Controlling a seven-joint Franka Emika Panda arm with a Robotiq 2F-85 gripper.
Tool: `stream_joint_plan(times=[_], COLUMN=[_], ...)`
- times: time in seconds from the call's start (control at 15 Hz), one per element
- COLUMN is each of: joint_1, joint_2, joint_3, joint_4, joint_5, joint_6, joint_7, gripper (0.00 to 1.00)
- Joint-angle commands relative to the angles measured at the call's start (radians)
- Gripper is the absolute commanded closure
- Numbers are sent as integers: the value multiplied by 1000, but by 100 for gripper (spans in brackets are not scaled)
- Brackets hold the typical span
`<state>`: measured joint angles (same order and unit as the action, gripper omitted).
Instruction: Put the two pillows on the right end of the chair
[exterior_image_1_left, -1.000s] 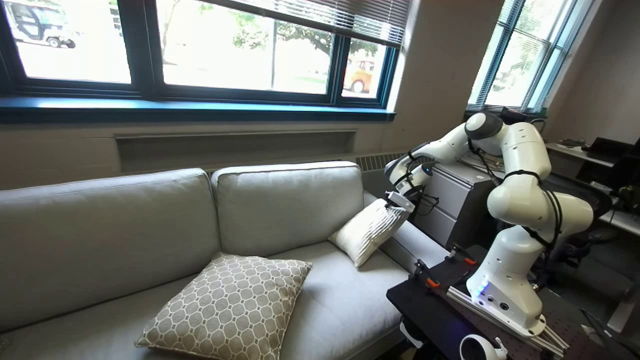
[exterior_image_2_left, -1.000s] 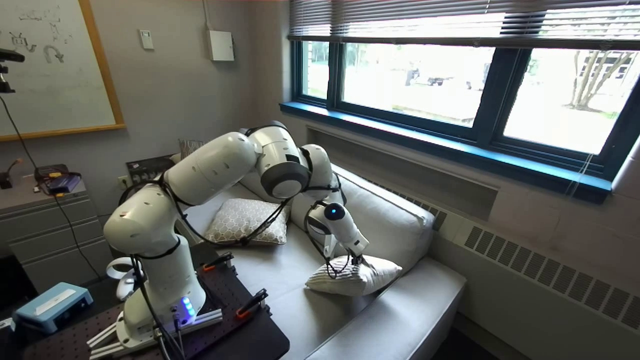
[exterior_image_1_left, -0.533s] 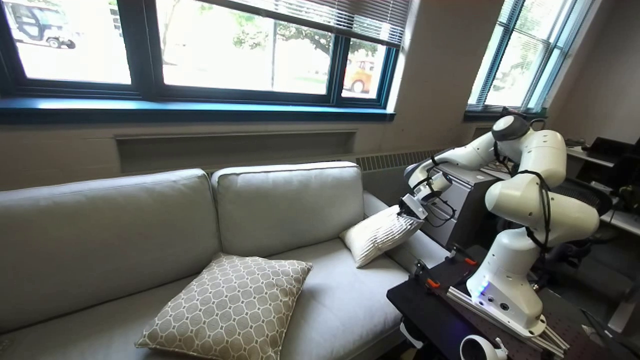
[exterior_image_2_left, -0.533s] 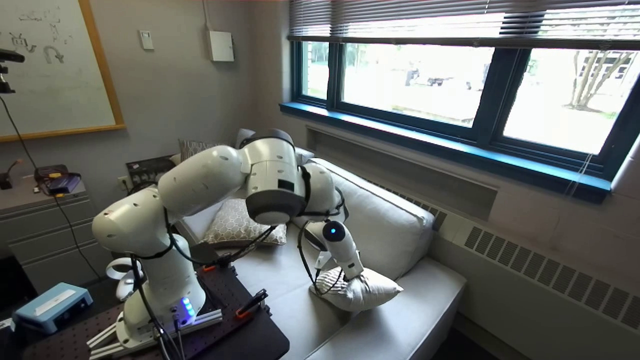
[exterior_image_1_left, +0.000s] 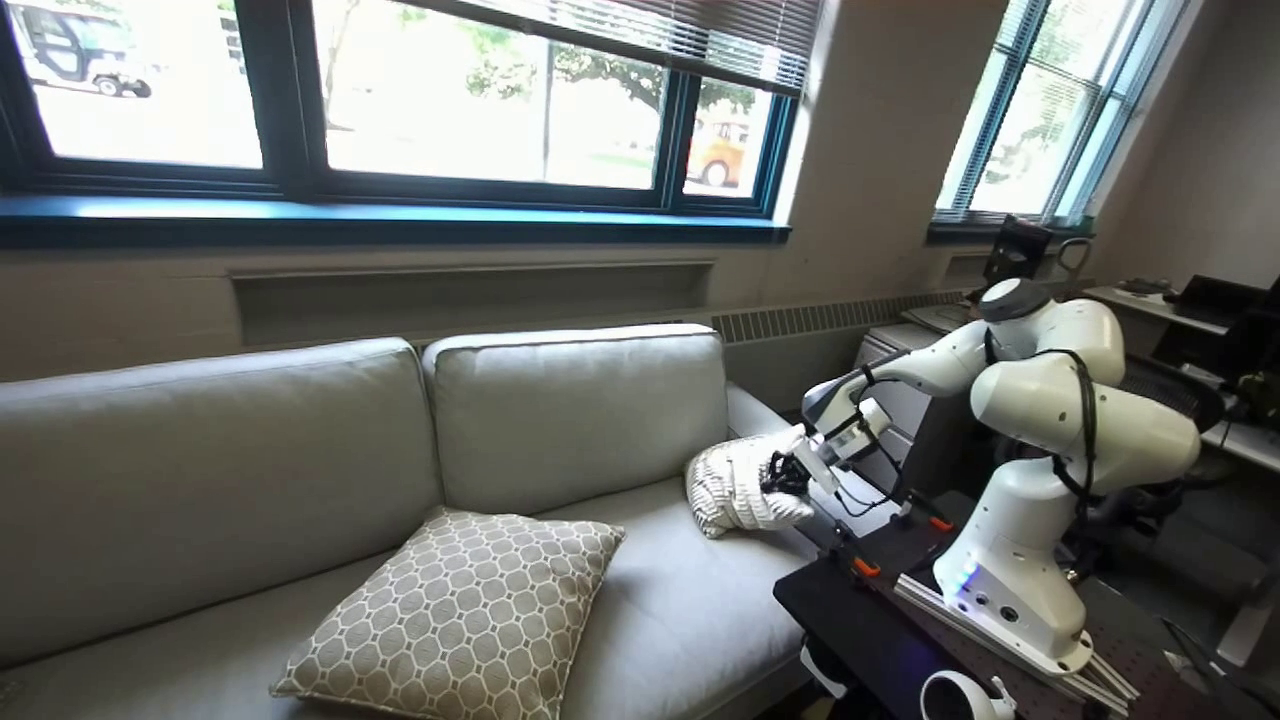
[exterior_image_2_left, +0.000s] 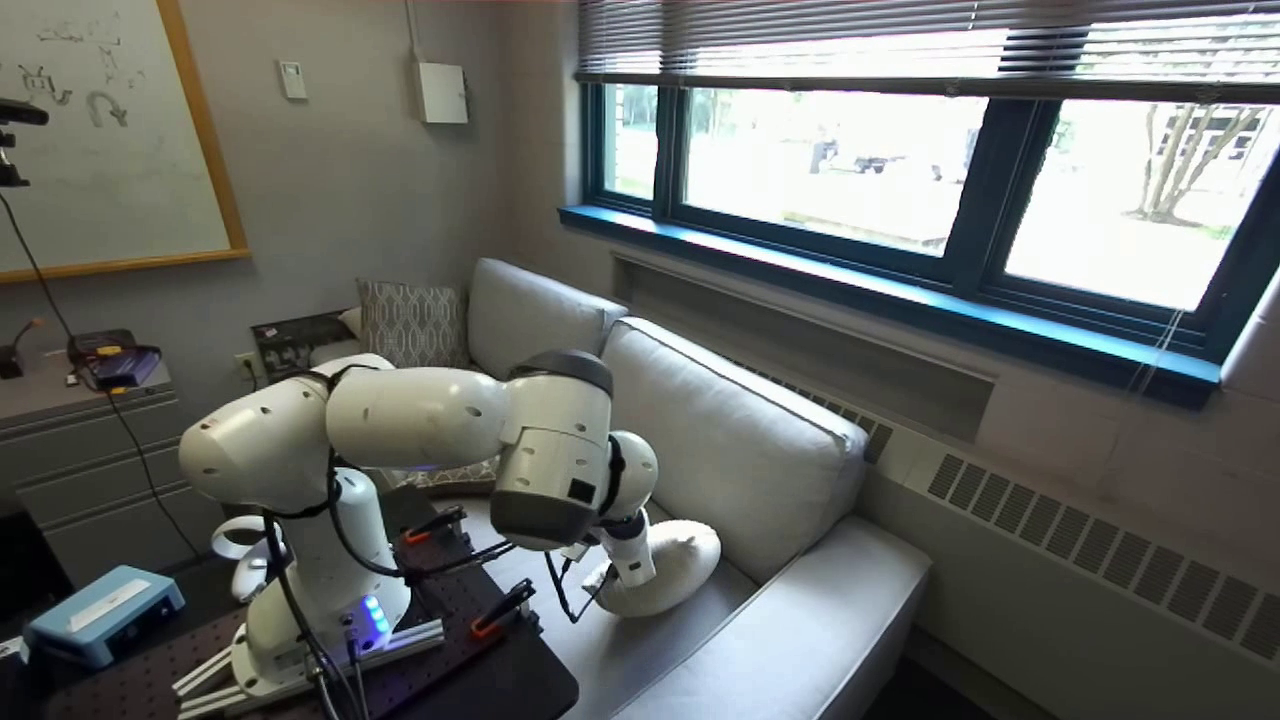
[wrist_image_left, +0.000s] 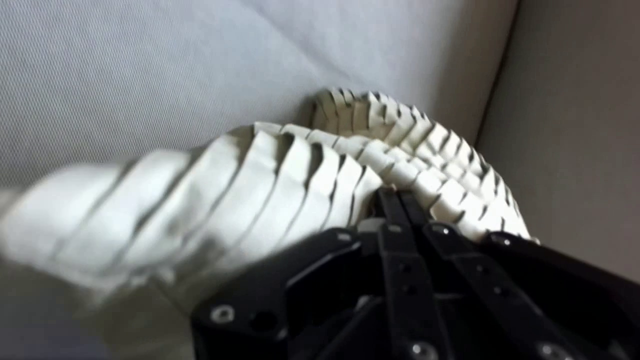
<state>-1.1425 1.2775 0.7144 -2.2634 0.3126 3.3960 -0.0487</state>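
Clenched nearly all the way, the pincer (wrist_image_left: 396, 194) grips a fold of the white pillow (wrist_image_left: 280, 180), bunched at what looks like the right end of the sofa (exterior_image_1_left: 590, 410), near the armrest (exterior_image_2_left: 830, 600). To settle it well, ease it toward that armrest, let go only once the seat (exterior_image_1_left: 680, 580) bears it, then back straight out so nothing drags. The edge of the desk (exterior_image_2_left: 510, 680) and its clamps (exterior_image_2_left: 505, 605) crowd the front; safer room lies over the seat toward the tan pillow (exterior_image_1_left: 460, 610), well apart and probably yet to be brought over.
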Motion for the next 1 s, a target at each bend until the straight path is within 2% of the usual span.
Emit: stream_joint_plan(times=[0.0,0.07,0.13,0.27,0.6,0.8,0.87,0.93], joint_1=[209,257,304,391,584,697,754,783], joint_2=[-39,-83,-108,-199,-449,-608,-662,-716], joint_3=[-114,-138,-160,-195,-260,-320,-373,-415], joint_4=[11,-18,-23,-79,-267,-354,-367,-382], joint_5=[-39,-30,-25,-14,-9,-18,-15,-25], joint_6=[-118,-155,-184,-204,-138,-170,-207,-251], joint_7=[159,187,206,236,273,278,280,267], gripper=[98,72,72,62,23,1,0,0])
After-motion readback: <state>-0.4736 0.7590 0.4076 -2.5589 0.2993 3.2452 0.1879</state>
